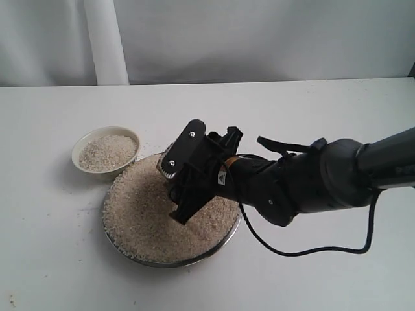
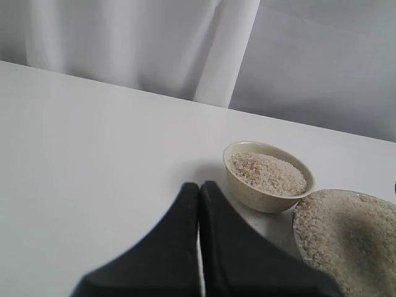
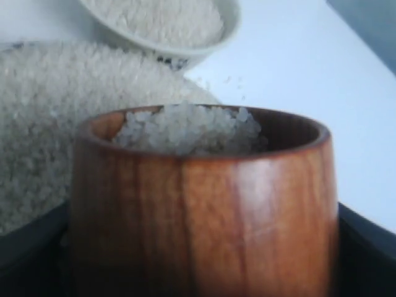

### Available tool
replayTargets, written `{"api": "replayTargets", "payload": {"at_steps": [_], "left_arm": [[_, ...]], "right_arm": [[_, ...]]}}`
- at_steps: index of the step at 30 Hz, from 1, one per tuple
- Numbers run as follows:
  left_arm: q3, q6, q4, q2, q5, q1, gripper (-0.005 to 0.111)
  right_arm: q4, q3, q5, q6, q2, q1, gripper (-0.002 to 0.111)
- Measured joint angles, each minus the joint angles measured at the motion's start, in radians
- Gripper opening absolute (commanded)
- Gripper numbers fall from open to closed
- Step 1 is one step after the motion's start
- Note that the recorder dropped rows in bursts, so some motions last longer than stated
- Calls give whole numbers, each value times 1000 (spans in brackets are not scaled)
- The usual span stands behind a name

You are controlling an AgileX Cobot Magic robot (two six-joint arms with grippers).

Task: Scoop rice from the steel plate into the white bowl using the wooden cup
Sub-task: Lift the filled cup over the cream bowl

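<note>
Exterior view: where is the steel plate point(image 1: 209, 254)?
On the table point(image 1: 337, 278), heaped with rice point(image 1: 139, 210); the white bowl point(image 1: 80, 162) stands just beside it.
And the grippers?
Right gripper point(image 1: 183, 194) over the plate, jaws clamped around the wooden cup point(image 3: 204, 216) — full of grains. Left gripper point(image 2: 199, 247) pinched together, holding nothing

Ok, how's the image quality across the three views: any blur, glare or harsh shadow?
Exterior view: even soft light, no glare, faint shadow under the right gripper on the rice. Left wrist view: left gripper out of focus, white bowl sharp. Right wrist view: wooden cup slightly soft with a mild sheen, background blurred.
</note>
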Motion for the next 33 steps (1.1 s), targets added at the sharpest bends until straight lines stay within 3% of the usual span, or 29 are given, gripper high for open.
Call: {"api": "replayTargets", "payload": {"at_steps": [7, 18, 33], "left_arm": [[0, 0, 0, 0, 0, 0, 0], [0, 0, 0, 0, 0, 0, 0], [0, 0, 0, 0, 0, 0, 0]], "right_arm": [[-25, -77, 102, 0, -59, 0, 0], [-73, -516, 534, 0, -33, 0, 0], [-238, -1059, 966, 30, 272, 4, 0]]}}
